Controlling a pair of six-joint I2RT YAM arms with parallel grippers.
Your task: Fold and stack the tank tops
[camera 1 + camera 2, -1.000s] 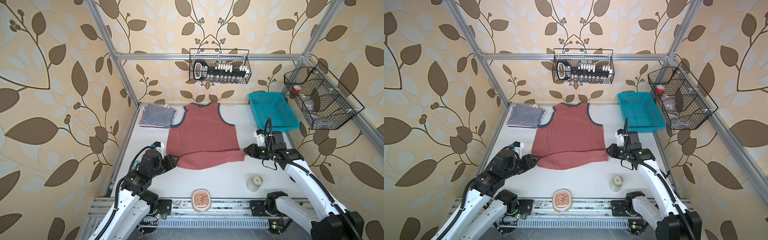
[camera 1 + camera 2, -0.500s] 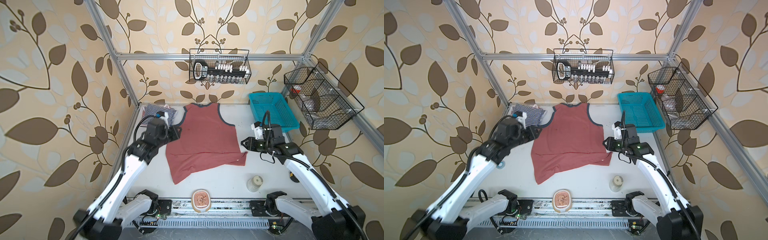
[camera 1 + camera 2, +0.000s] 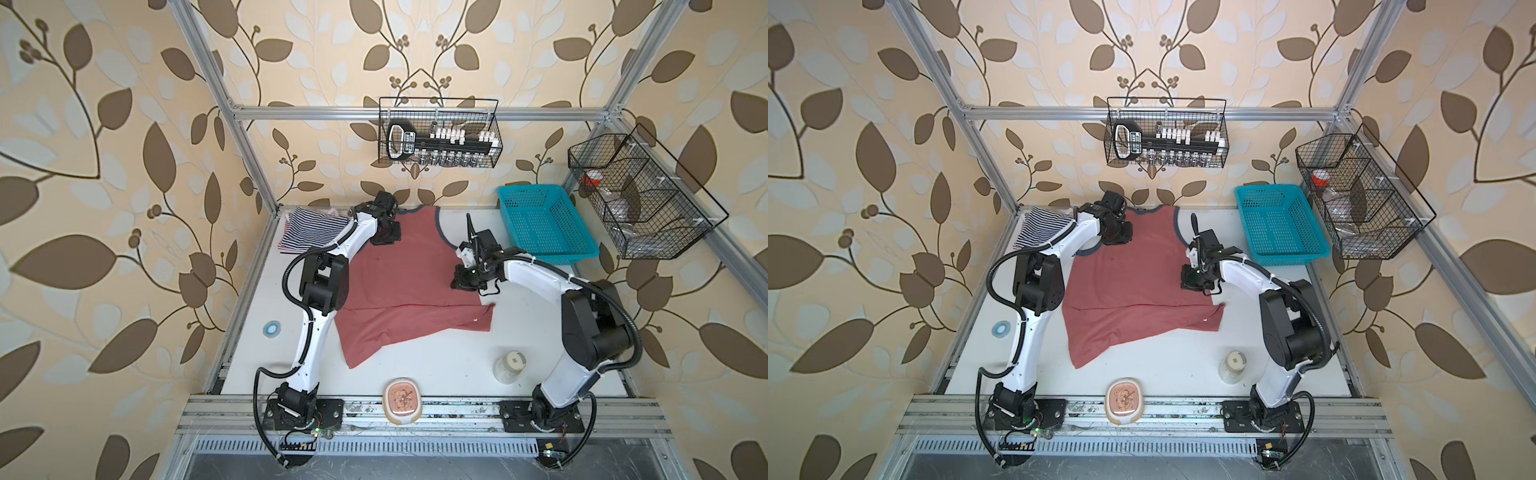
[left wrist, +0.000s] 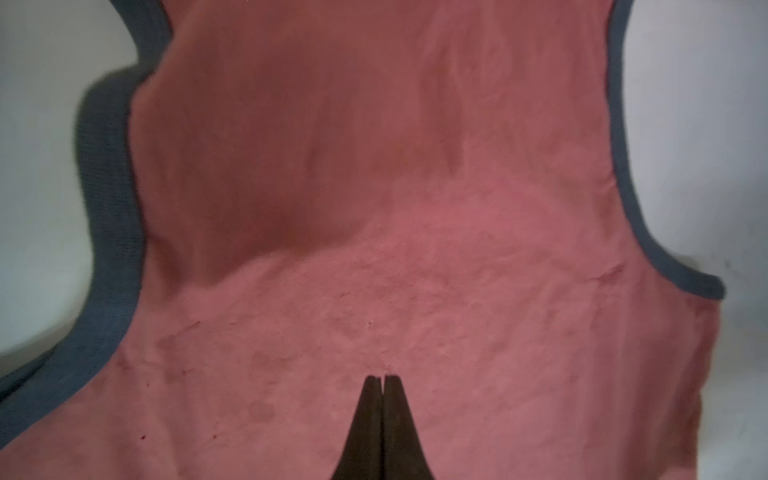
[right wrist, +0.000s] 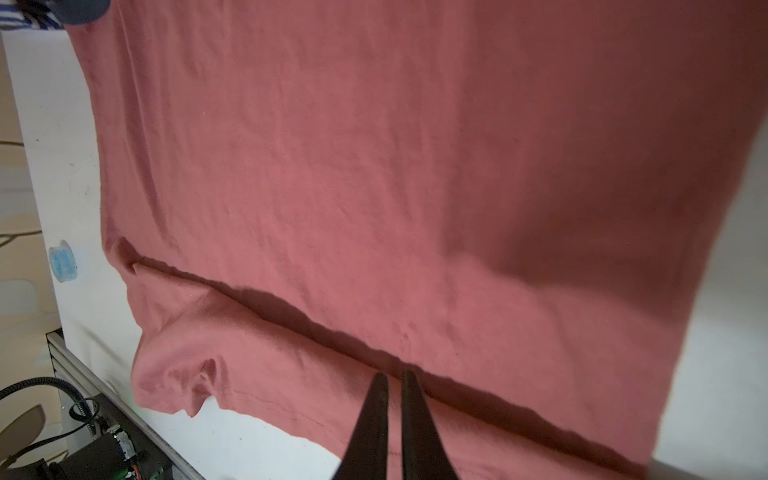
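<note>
The dusty red tank top (image 3: 407, 270) with dark trim lies spread mid-table, back up. A crease crosses it low down, and its hem sags forward into a loose corner (image 3: 353, 361). My left gripper (image 3: 384, 240) sits over the top's left shoulder, by the armhole trim (image 4: 108, 208). Its jaws (image 4: 383, 377) are shut with nothing between them. My right gripper (image 3: 460, 286) hovers over the top's right edge, just above the crease (image 5: 291, 309). Its fingers (image 5: 395, 374) are shut to a sliver, holding nothing. The navy-and-white striped tank top (image 3: 309, 230) lies folded at the back left.
A teal basket (image 3: 544, 224) stands at the back right. Wire baskets (image 3: 438, 137) hang on the back wall and on the right wall (image 3: 640, 199). Near the front are a small jar (image 3: 509, 365), an oval dish (image 3: 402, 400) on the rail, and a blue tape roll (image 3: 271, 329) at the left.
My left arm swung from the top's front left hem corner up to its left shoulder and shut. The hem dropped skewed toward the front. My right gripper moved onto the top's right side and narrowed.
</note>
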